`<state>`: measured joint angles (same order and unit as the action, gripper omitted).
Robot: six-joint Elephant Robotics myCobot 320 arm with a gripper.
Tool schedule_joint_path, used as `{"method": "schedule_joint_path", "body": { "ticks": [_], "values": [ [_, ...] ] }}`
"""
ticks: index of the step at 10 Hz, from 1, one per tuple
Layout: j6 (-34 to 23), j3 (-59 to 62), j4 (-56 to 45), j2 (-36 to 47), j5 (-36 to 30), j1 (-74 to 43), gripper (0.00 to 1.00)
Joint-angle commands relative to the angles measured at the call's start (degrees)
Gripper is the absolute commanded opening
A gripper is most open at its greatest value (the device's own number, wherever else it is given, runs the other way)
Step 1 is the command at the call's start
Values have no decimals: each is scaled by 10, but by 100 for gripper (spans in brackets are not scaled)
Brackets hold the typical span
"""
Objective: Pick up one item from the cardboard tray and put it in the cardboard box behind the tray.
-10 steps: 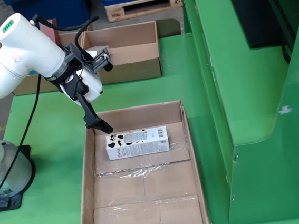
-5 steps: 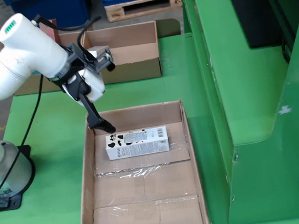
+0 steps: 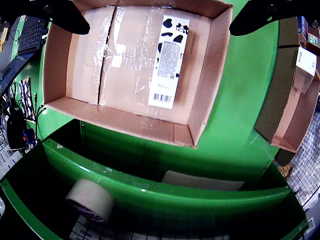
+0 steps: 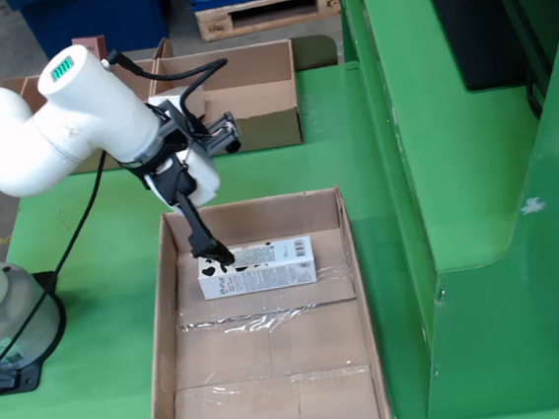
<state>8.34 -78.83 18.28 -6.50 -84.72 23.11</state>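
Observation:
A white carton with black cow spots (image 3: 169, 62) lies flat in the cardboard tray (image 3: 125, 122). In the wrist view the two black fingers stand far apart at the top corners, so my gripper (image 3: 160, 20) is open and empty above the carton. In the fixed view the white arm hangs over the tray (image 4: 161, 320). My gripper (image 4: 227, 200) has one black finger (image 4: 208, 241) reaching down to the left end of the carton (image 4: 265, 267). The cardboard box (image 4: 247, 74) stands behind the tray; it also shows at the right edge of the wrist view (image 3: 292, 125).
A roll of tape (image 3: 90, 200) lies on a lower green shelf under the tray's edge. A tall green frame (image 4: 452, 153) runs along the tray's right side. A second box (image 4: 40, 89) sits behind the arm. A white package (image 3: 305, 62) shows by the right-hand box.

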Motion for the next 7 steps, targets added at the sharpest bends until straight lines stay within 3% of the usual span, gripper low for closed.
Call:
{"method": "schedule_joint_path", "body": {
  "ticks": [1,7],
  "values": [
    [-12,41,23,-45,-12,-20,100],
    [-30,15,71,-69,-22,-27,100]
  ]
}}
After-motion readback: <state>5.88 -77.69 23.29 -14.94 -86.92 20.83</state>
